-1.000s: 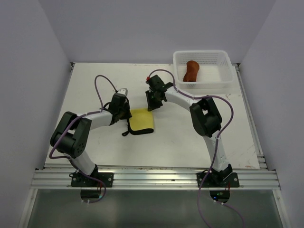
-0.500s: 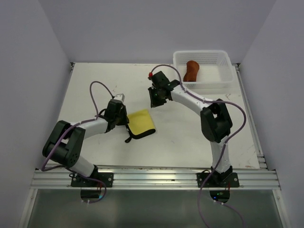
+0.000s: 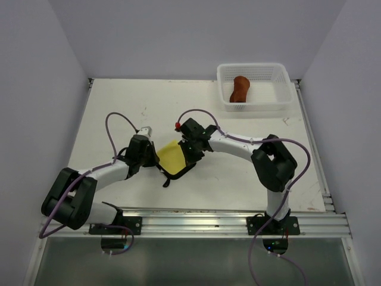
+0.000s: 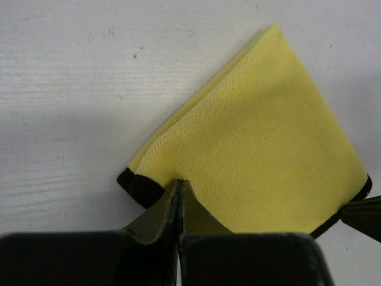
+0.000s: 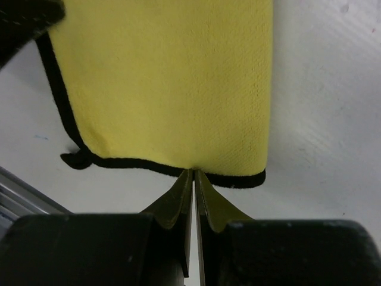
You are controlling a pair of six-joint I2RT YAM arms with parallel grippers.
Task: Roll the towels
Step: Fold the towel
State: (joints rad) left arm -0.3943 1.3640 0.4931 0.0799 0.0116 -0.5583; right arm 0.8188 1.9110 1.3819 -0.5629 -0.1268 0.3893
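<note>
The yellow towel (image 3: 171, 156) with dark edging lies folded on the white table, near the middle front. My left gripper (image 3: 157, 159) is shut on its left edge; in the left wrist view the closed fingertips (image 4: 178, 183) pinch the towel (image 4: 262, 155) beside a black corner. My right gripper (image 3: 190, 156) is shut on the opposite edge; in the right wrist view its tips (image 5: 193, 171) pinch the towel's (image 5: 166, 83) black-edged hem. The rust-brown towel (image 3: 240, 89) lies rolled in the basket.
The white mesh basket (image 3: 280, 101) stands at the back right of the table. An aluminium rail (image 3: 190, 223) runs along the near edge. Grey walls close in the left, right and back sides.
My right gripper has swung from the table's back middle down to the yellow towel's right edge. My left gripper has drawn the towel a little nearer and turned it.
</note>
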